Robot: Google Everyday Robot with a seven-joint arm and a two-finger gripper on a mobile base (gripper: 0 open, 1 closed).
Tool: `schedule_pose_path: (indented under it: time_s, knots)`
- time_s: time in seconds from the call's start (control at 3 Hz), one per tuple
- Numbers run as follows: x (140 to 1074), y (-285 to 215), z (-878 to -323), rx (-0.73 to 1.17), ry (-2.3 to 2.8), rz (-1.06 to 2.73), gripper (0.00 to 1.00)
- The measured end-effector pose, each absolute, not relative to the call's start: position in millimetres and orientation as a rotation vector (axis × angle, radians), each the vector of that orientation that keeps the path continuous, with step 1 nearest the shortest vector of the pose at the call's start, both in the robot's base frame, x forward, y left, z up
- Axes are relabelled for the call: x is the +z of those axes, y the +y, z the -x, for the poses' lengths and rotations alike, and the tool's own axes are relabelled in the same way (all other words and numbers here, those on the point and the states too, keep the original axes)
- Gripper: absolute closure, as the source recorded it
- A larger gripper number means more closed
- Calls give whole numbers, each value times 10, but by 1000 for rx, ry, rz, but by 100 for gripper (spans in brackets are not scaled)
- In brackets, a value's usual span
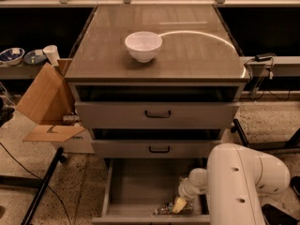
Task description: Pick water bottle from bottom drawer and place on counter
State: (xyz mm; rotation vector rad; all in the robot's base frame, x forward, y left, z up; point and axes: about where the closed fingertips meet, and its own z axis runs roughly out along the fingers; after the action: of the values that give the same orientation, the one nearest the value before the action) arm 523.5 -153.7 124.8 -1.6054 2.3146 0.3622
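The bottom drawer [136, 186] is pulled open below two shut drawers with black handles. The water bottle [165, 209] lies on its side near the drawer's front wall, small and clear. My gripper [179, 204] reaches down into the drawer at the bottle's right end, pale fingers touching or just over it. My white arm [239, 186] fills the lower right and hides the drawer's right side. The counter [187, 55] is glossy grey-brown above.
A white bowl [143, 46] stands on the counter, left of middle. An open cardboard box [47, 102] sits left of the cabinet. A black stand leg [42, 186] crosses the floor at lower left. Bowls and a cup rest on a low shelf [18, 71] at far left.
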Motion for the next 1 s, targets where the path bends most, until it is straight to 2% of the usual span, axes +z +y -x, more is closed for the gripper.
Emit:
schedule_pose_path:
  time_s: [0.67, 1.0]
  knots:
    - [937, -1495, -5225, 395, 2312, 1609, 0]
    - [894, -1468, -5281, 412, 2305, 1572, 3]
